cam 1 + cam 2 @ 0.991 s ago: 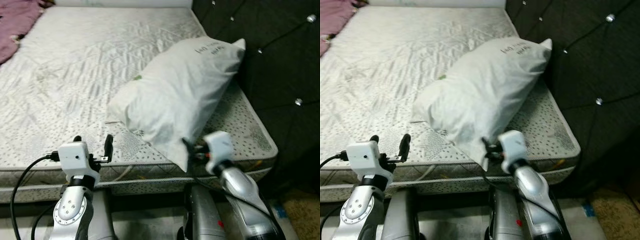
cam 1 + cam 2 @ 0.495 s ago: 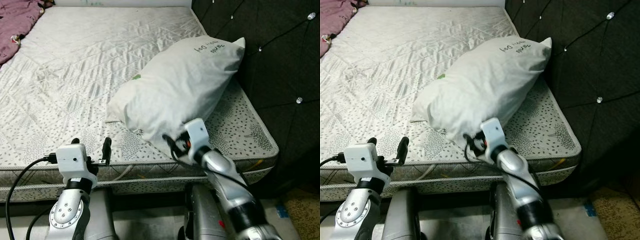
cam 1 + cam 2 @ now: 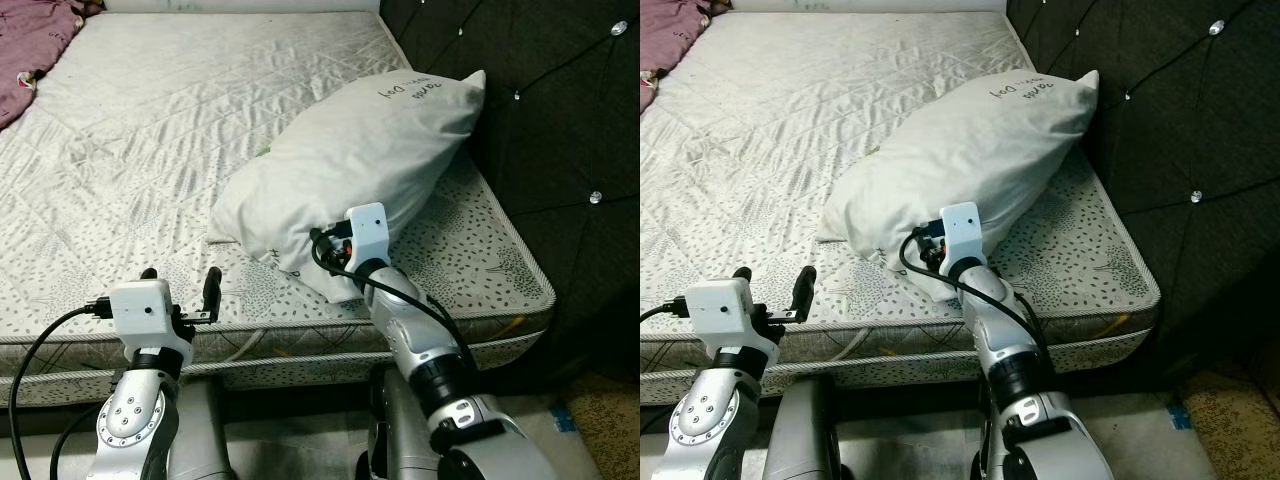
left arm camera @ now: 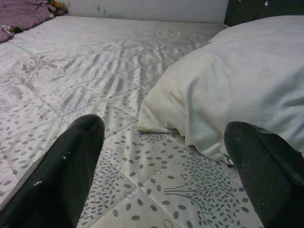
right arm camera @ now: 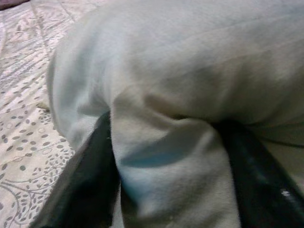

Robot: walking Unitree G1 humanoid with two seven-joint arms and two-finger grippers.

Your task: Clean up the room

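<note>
We see a white pillow (image 3: 355,165) lying on the right side of a bare patterned mattress (image 3: 150,130), its far end against a dark tufted headboard (image 3: 560,110). Our right gripper (image 5: 166,156) presses into the pillow's near corner, a fold of its fabric bunched between the two black fingers (image 5: 90,185), which grasp it. Our left gripper (image 3: 180,290) hovers near the mattress's near edge, left of the pillow, fingers spread apart and holding nothing. A purple cloth (image 3: 35,30) lies at the far left.

Two silver jointed arms, white box-shaped wrist cameras (image 3: 143,308) — black looping cables (image 3: 40,345), long black fingers (image 4: 61,175), grey legs.
</note>
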